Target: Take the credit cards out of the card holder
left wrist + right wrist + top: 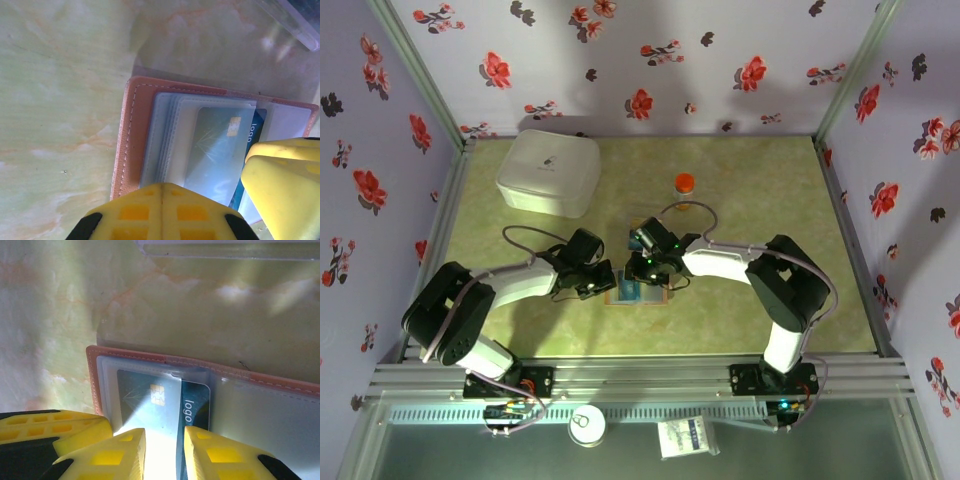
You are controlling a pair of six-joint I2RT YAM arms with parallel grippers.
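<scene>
The card holder (93, 371) is laid open on the desk (60, 300), between the two claws. A blue credit card (145, 390) is seen sticking partway out of its clear sleeve (260, 405). The left claw (161, 192) is clenched shut and set at the holder's left edge. The right claw (165, 445) is parted a little over the card, and nothing is gripped. The card is not out yet, so most of the job is judged left to do.

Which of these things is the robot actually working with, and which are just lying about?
In use: card holder; credit card tucked inside it.
Lying about: white lidded box; orange-capped jar; clear tray.
</scene>
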